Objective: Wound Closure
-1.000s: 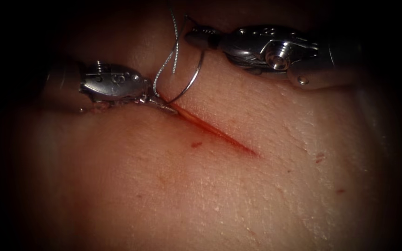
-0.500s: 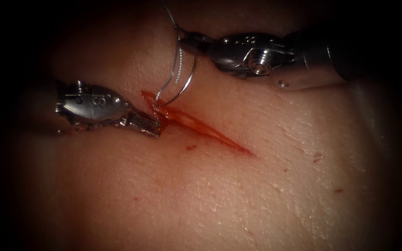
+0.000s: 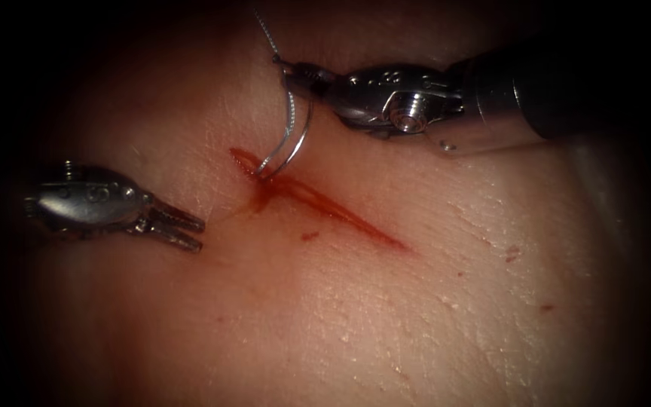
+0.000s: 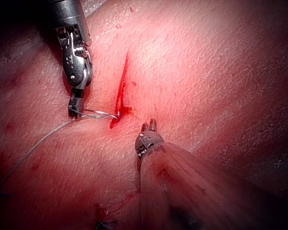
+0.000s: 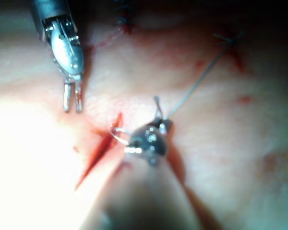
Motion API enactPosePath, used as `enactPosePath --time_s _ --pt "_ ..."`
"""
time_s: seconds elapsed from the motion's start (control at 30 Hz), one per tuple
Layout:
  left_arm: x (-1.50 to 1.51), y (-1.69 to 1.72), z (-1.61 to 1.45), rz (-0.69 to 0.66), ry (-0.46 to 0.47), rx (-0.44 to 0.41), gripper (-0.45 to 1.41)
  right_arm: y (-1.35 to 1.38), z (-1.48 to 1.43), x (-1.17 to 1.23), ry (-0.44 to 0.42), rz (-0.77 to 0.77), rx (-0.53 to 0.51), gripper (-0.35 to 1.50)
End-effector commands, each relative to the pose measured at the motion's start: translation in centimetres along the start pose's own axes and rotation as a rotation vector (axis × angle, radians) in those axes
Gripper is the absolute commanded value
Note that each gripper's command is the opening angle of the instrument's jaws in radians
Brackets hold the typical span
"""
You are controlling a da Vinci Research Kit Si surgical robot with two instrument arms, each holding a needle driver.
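The cut (image 3: 348,215) runs slantwise across the tissue (image 3: 386,316), with red fluid (image 3: 265,190) pooled at its upper left end. My right tool (image 3: 286,71) is shut on the curved needle (image 3: 308,132) near its tail. The needle arcs down from the jaws and its tip meets the tissue at the cut's upper end; how deep it sits I cannot tell. Thread (image 3: 265,30) leads up and away from the tail, and a strand (image 3: 286,128) hangs beside the needle. My left tool (image 3: 199,232) lies left of the cut, open and holding nothing. The left wrist view shows the right tool (image 4: 74,112) with needle and thread (image 4: 38,143).
Dark stitches (image 5: 125,19) (image 5: 228,38) from earlier sutures sit in the tissue beyond the cut's end. Small red spots (image 3: 518,255) mark the tissue right of the cut. The right tool's shaft (image 3: 506,98) crosses above the cut.
My left tool let go at the cut's upper end, drew back left and opened. The right tool moved left with the needle, lowering it. Red fluid has spread at the cut's upper end.
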Motion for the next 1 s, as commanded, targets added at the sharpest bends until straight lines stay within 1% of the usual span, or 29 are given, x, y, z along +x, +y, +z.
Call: enactPosePath --time_s 0.03,0.23,0.33,0.43,0.63,0.77,0.9,1.0 --pt "-0.05 0.00 0.12 0.000 0.000 -0.001 -0.08 -0.03 0.05 -0.03 0.000 0.000 0.000 -0.35" --pt "-0.05 0.01 0.13 -0.001 0.000 0.001 -0.08 -0.05 0.06 -0.07 -0.012 -0.048 -0.008 -0.35" --pt "-0.05 0.01 0.14 -0.001 0.000 0.001 -0.10 -0.02 0.07 -0.08 -0.021 -0.078 -0.032 -0.35" --pt "-0.04 0.01 0.13 -0.002 0.001 0.001 -0.10 -0.03 0.08 -0.07 -0.027 -0.107 -0.050 -0.35" --pt "-0.02 0.01 0.13 -0.003 0.001 0.000 -0.11 -0.18 0.14 -0.06 -0.027 -0.126 -0.056 -0.35" --pt "-0.01 0.00 0.13 -0.004 0.001 0.001 -0.13 -0.29 0.17 0.01 -0.033 -0.126 -0.063 -0.35" --pt "-0.01 0.00 0.12 -0.004 0.001 -0.001 -0.13 -0.34 0.19 0.01 -0.029 -0.132 -0.061 -0.35" --pt "-0.01 0.00 0.12 -0.004 0.001 -0.001 -0.13 -0.33 0.17 0.03 -0.019 -0.127 -0.055 -0.35"
